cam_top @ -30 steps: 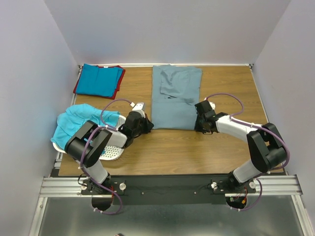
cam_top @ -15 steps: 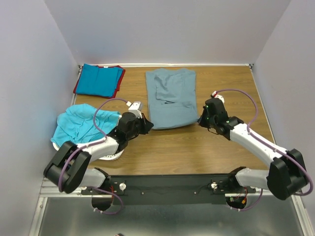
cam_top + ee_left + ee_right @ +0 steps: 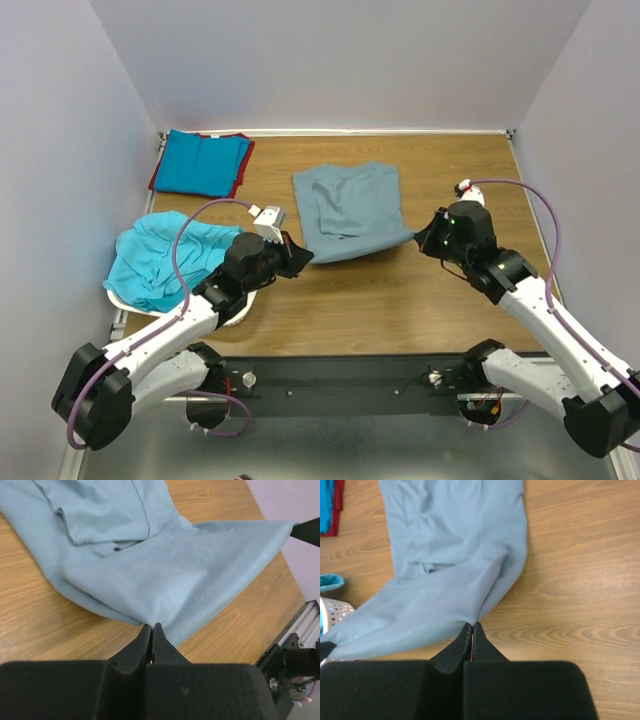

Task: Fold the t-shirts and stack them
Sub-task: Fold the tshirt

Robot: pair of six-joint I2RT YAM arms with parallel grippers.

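Near hem of the grey-blue t-shirt (image 3: 350, 205) is lifting higher than before; left gripper (image 3: 151, 630) and right gripper (image 3: 472, 628) are pinching its corners, closed tight (keep hem taut while carrying it far).

I'm looking down on a brown wood-grain tabletop (image 3: 400, 310), the grain running left to right. Three plain, pale lavender-white walls box it in: a back wall (image 3: 340, 60), a left wall (image 3: 50, 150) and a right wall (image 3: 590, 100), each meeting an edge of the table. A thin white trim strip (image 3: 400, 131) lines the far edge. On the near side I've got a ribbed silver aluminium rail (image 3: 310, 616), and below it a dull grey metal floor panel (image 3: 350, 445). The light is soft and even, and the shadows are faint.
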